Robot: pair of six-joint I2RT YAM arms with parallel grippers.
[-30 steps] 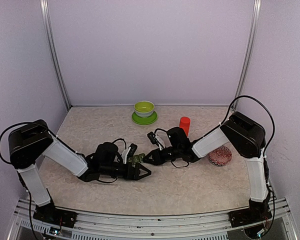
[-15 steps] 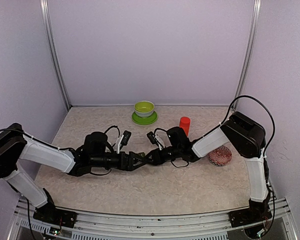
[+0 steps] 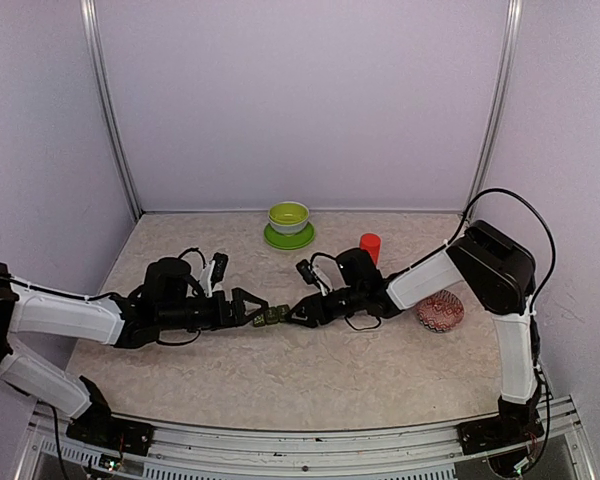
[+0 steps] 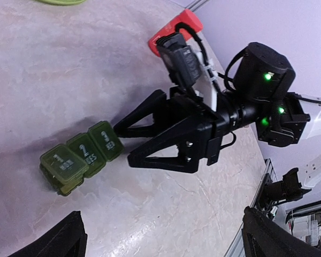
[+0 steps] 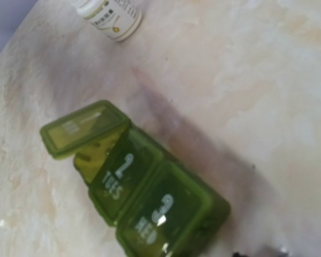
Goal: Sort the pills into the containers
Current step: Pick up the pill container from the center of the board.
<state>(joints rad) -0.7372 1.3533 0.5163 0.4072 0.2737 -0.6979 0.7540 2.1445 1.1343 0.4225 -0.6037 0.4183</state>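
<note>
Your dark green three-compartment plastic pill strip sits in the middle of the counter, first lid flipped up. Left pincer gapes wide, empty. Right pincer is half-spread, maybe brushing the strip's end, gripping nothing.

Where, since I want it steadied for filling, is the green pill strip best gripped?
By the closed compartment marked 3, across its side walls, coming from where the right pincer sits: the pill strip lies flat, and its far lid is open.
</note>
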